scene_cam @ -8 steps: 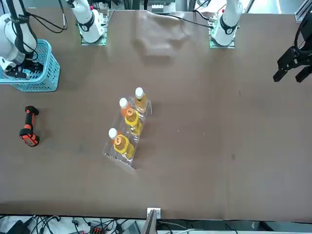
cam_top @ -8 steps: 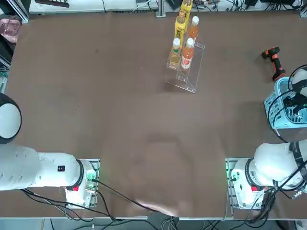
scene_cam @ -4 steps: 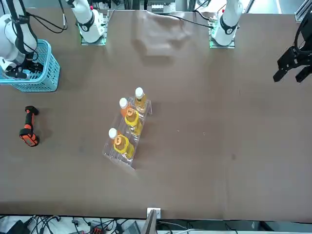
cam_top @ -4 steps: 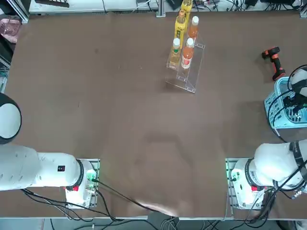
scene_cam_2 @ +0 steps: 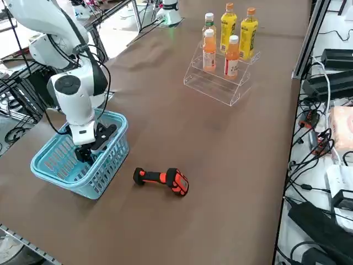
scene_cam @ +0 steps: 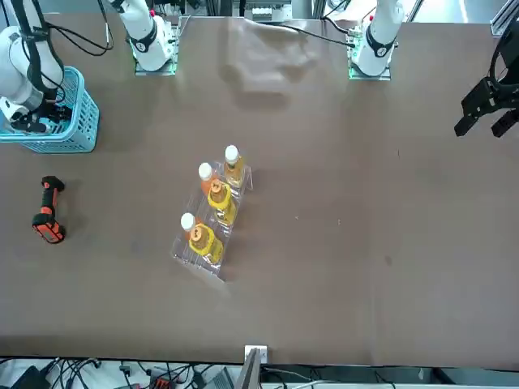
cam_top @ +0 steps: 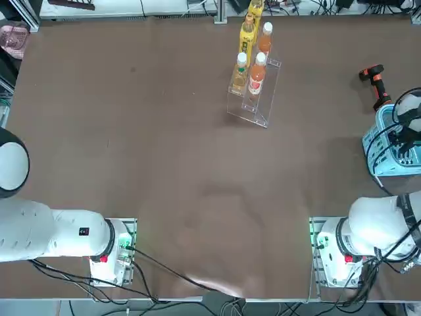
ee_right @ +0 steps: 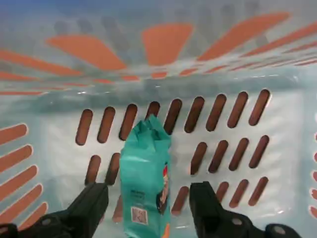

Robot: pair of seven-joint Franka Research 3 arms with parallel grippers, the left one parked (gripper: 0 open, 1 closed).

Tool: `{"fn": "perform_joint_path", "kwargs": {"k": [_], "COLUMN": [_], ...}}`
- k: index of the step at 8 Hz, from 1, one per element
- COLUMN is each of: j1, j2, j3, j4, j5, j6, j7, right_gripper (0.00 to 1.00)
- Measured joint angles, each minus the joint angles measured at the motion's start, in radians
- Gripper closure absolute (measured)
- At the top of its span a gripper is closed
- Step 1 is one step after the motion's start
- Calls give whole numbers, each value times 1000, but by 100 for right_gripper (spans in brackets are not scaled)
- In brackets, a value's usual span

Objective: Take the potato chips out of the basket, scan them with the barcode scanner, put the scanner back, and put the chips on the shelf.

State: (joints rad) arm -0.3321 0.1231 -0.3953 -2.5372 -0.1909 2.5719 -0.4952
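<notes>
The potato chips, a narrow teal-blue packet, lie on the floor of the light blue basket. My right gripper reaches down inside the basket, open, with one finger on each side of the packet and a small gap to it on both sides. The overhead view shows the basket at the table's right edge under my right arm, and the packet is hidden there. The black and orange barcode scanner lies on the table just beyond the basket. The clear shelf holds small orange and yellow bottles.
Bottles fill the upper tier of the shelf at the far middle of the table. The scanner lies close to the basket's far side. Cables and power strips run along the table's far edge.
My right wrist has shifted slightly over the basket; the scanner, shelf and basket have stayed in place.
</notes>
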Motion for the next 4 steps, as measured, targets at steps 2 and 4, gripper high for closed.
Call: {"fn": "perform_joint_path", "kwargs": {"k": [2,4], "j1": [12,17], "j2": [2,3], "j3": [1,1], "j4": [0,0], "j5": [2,5], "j6": [1,1], "j7": [0,0], "right_gripper": [0,0]}}
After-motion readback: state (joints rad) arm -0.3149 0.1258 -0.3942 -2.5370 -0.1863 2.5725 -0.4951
